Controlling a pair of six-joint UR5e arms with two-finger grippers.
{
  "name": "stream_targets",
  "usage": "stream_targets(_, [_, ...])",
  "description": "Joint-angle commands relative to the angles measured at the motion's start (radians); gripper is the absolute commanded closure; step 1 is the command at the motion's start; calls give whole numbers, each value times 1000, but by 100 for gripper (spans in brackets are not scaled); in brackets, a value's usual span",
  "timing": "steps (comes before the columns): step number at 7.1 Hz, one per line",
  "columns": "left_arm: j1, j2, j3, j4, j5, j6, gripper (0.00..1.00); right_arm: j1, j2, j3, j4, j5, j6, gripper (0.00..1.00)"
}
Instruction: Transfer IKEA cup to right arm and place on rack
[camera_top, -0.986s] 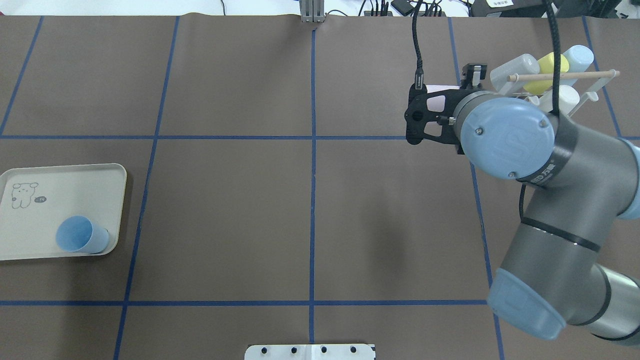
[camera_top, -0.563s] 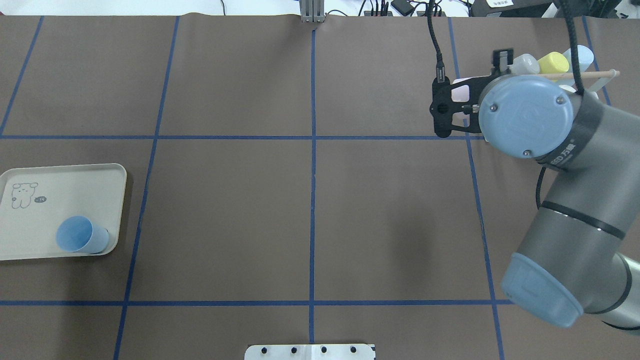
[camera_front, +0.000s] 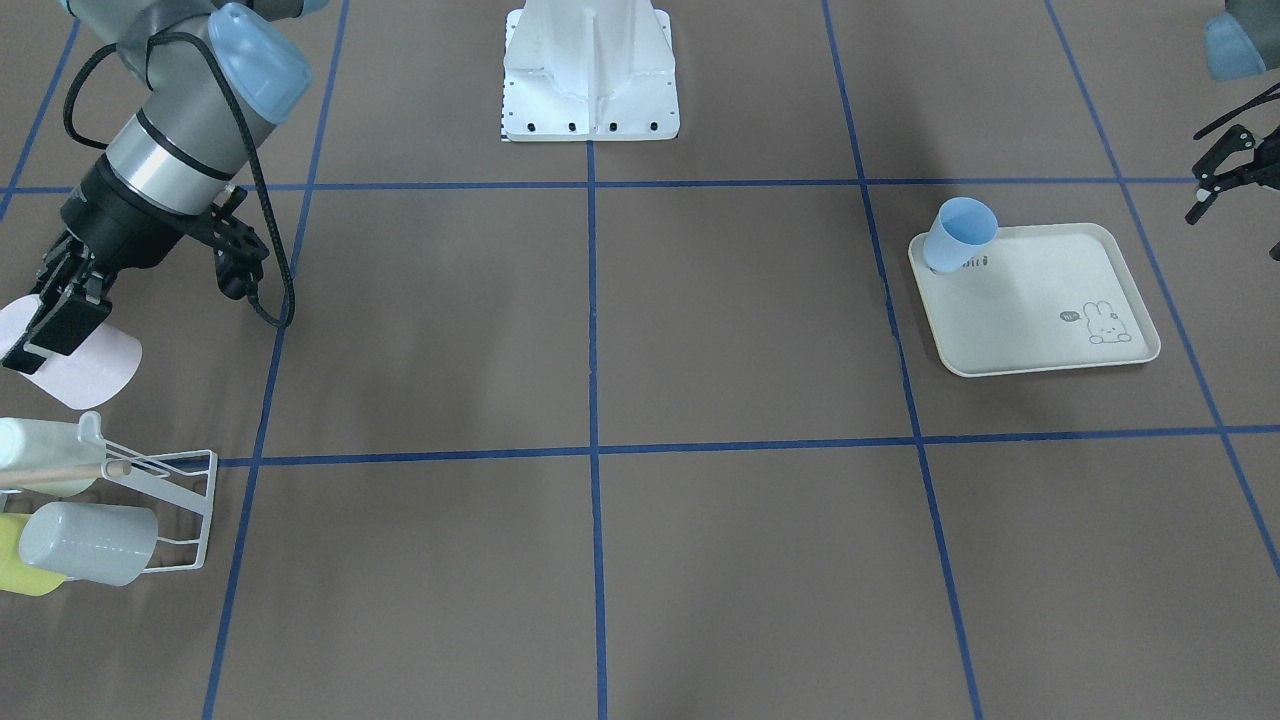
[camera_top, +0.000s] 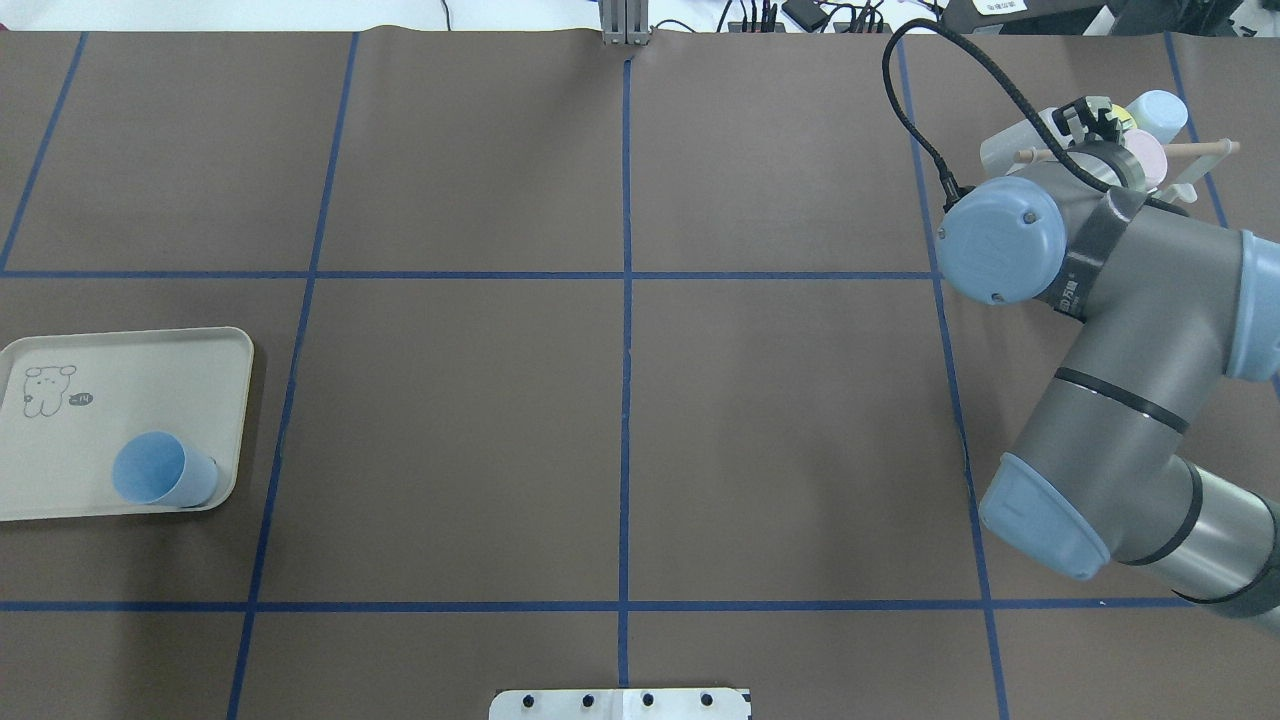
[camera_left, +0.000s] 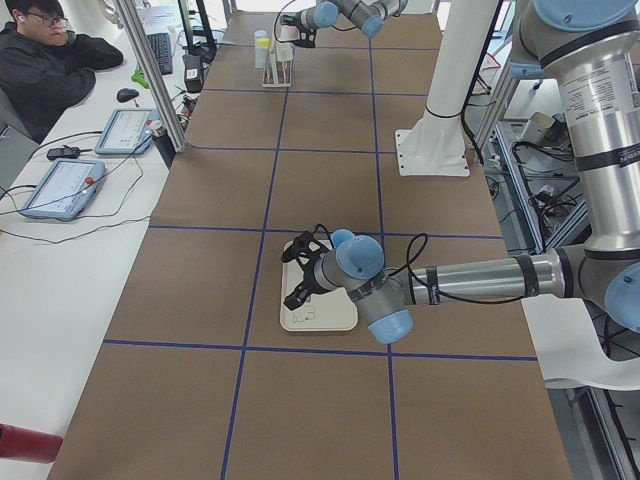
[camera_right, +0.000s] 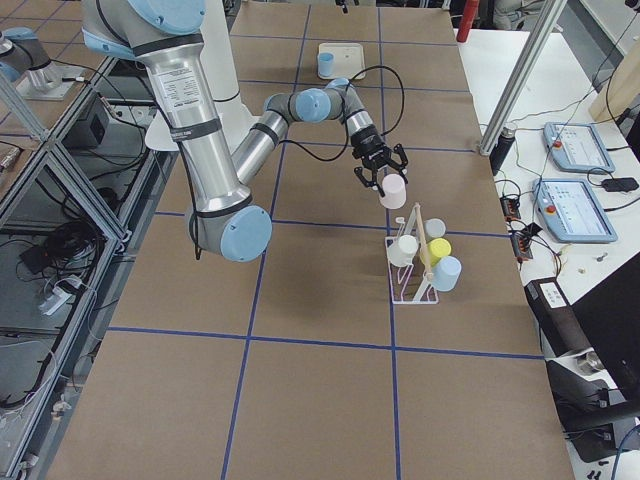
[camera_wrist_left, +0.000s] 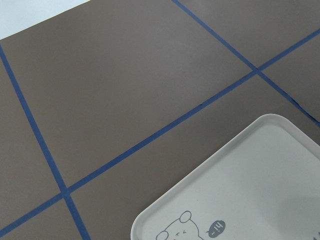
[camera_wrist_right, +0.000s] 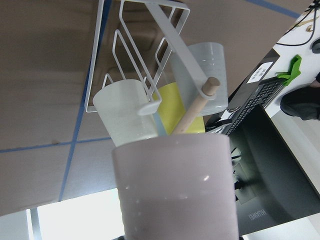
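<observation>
Right gripper (camera_front: 45, 335) is gripping the pink cup (camera_front: 82, 368) around its body. In the front-facing view one black finger (camera_front: 62, 318) lies flat across the cup side and the jaws stand about as wide as the cup. The cup is tilted and off the table, just beside the near end of the rack (camera_front: 185, 505) and not on a prong.

The overhead view hides most of this. The right arm (camera_top: 1130, 400) covers the fingers, and the pink cup overlaps the rack's wooden rod (camera_top: 1205, 149), so the gap is unreadable there. Exterior right shows the cup clear of the rack, up by its top end. The right wrist view has the pink cup filling the bottom, with the rod tip and white prongs just past it, plus a grey cup (camera_wrist_right: 202, 70), a yellow cup (camera_wrist_right: 172, 112) and a white cup (camera_wrist_right: 125, 112) hung on the rack. A light blue cup (camera_top: 1158, 110) shows from above.

Left gripper (camera_front: 1235, 170) is cut off at the frame edge, so I can't tell its spread. It hangs near the tray (camera_front: 1040, 300). The left wrist view gives only a tray corner and taped table. A blue cup (camera_front: 958, 235) sits in a corner of the tray.
</observation>
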Motion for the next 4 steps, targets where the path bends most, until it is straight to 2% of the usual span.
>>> stream_targets(1, [1,0,1,-1,-1,-3,0,3,-4,-90,94,-19,-11,100])
stream_targets(4, [1,0,1,-1,-1,-4,0,9,-4,-110,104,-35,-21,100])
